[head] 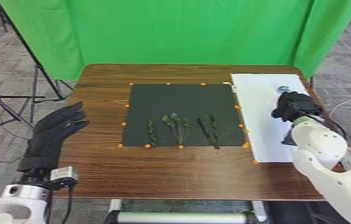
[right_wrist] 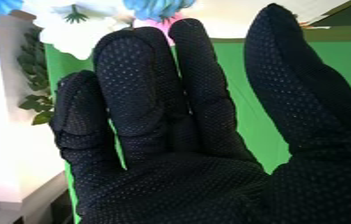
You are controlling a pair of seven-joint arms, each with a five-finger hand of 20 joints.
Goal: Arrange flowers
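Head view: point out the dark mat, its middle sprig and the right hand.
Dark mat (head: pixel 178 99), head view, bare upper part.
Middle sprig (head: pixel 169 120), head view, its leaves.
Right hand (head: pixel 297 105), head view, glove's middle.

Sprigs (head: pixel 174 120) on mat (head: pixel 180 97), nr side; sheet (head: pixel 259 115) just R, flwrs (head: pixel 283 89) far end; curtain (head: pixel 189 32) behind tbl (head: pixel 185 175).

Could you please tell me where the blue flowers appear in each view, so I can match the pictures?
Head view: the blue flowers are on the white sheet, just beyond the right hand.
Right wrist view: the blue flowers are past that hand's fingertips, beside a white flower.
Shared landmark: the green curtain, in the background.
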